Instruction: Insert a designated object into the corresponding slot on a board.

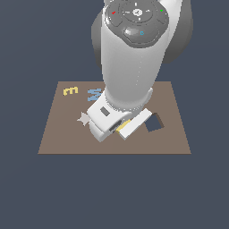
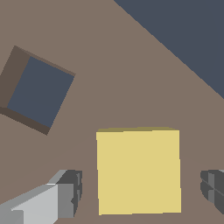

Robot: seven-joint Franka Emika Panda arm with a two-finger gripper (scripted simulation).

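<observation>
Both fingers (image 2: 65, 199) of gripper (image 2: 140, 192) spread wide, straddling yellow block (image 2: 138, 170), untouched; slot (image 2: 39, 89) lies upper left of frame.

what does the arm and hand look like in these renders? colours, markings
The arm is glossy white and tube-shaped, capped by a dark grey disc with small red, green and blue marks. The hand body is white and boxy with a small dark grey rectangle on its side. Its fingers are light grey with darker, ridged grey pads. No cables show.
</observation>
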